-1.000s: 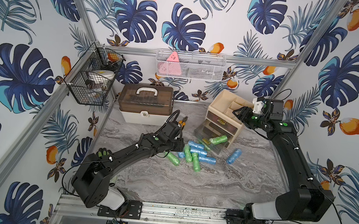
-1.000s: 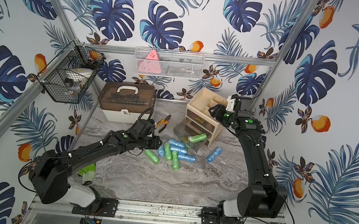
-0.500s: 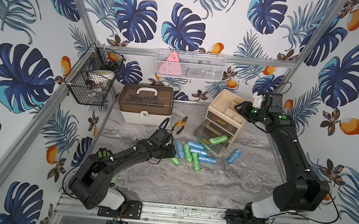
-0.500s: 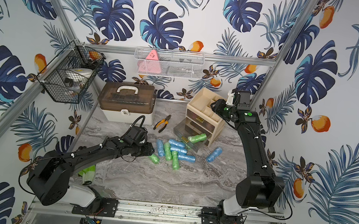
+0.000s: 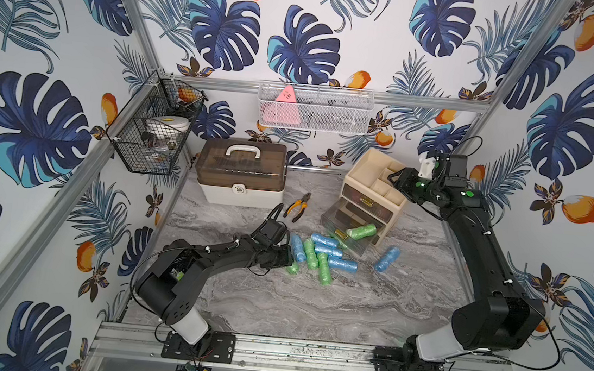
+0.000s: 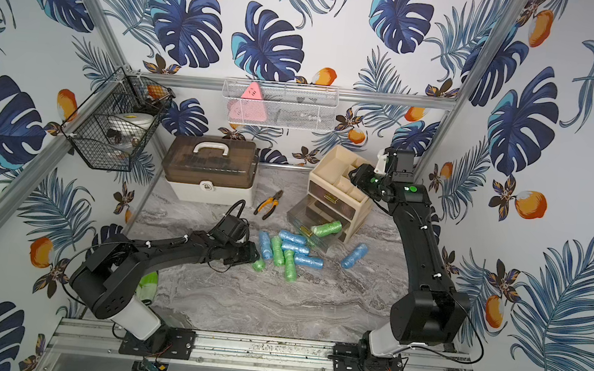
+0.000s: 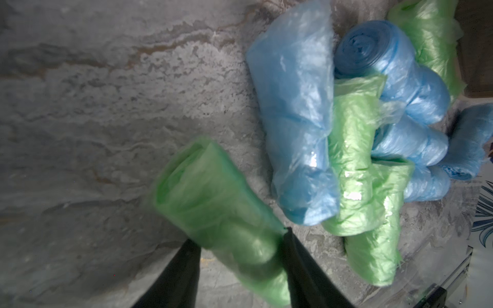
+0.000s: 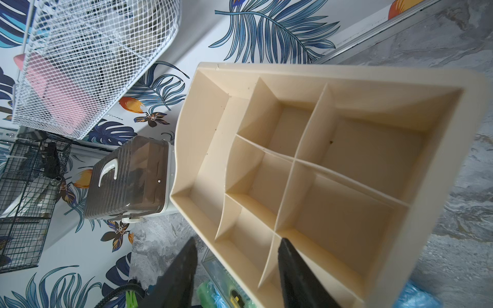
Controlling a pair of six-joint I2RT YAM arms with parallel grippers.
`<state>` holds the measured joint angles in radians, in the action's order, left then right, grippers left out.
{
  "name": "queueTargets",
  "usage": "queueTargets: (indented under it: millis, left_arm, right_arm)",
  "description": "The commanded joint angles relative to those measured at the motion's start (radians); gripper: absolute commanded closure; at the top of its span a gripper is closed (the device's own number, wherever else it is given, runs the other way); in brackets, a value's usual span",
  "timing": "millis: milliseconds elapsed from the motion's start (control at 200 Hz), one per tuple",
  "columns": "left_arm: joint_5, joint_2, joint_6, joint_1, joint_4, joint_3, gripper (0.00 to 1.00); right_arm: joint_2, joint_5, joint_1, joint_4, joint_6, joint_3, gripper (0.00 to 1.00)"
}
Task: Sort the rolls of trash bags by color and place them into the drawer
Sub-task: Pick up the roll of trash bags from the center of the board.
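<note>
Top views: a green roll (image 5: 361, 231) is seen in the open drawer (image 5: 338, 217), a crinkly green roll (image 7: 221, 208) is between the closing jaws of the left pincer (image 7: 238, 236), and the right pincer (image 8: 237, 240) is held apart.

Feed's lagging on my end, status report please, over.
Left pincer closing on crinkly green plastic roll. Right pincer open, empty, over beige plastic organizer. Clear open drawer holds another green roll; blue-and-green roll pile crowds its front.
</note>
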<state>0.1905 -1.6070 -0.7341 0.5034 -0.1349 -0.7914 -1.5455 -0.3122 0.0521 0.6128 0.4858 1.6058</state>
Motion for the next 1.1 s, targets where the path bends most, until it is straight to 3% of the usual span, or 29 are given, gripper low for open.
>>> queueTargets:
  millis: [0,150,430,695,926,1096]
  left_arm:
    - [-0.016,-0.013,0.003,-0.004,0.009,0.01,0.54]
    - [-0.036,0.014,0.015,-0.003,-0.003,0.023,0.73]
    - [-0.088,0.148,0.099,-0.003,-0.135,-0.017,0.92]
    - [-0.067,0.223,0.257,-0.002,-0.197,-0.137,0.94]
    - [0.08,0.139,0.407,0.012,-0.184,-0.322,0.95]
    - [0.128,0.028,0.512,0.068,-0.211,-0.51,0.95]
  right_arm:
    - [0.011,0.001,0.002,-0.032,0.008,-0.007,0.48]
    - [0.015,-0.001,0.002,-0.038,0.007,-0.02,0.48]
    - [0.0,-0.013,0.002,-0.046,0.011,-0.033,0.48]
    - [-0.005,0.001,0.002,-0.035,0.008,-0.038,0.47]
    - [-0.001,-0.001,0.002,-0.027,0.013,-0.04,0.46]
    - [-0.005,-0.003,0.002,-0.024,0.013,-0.038,0.46]
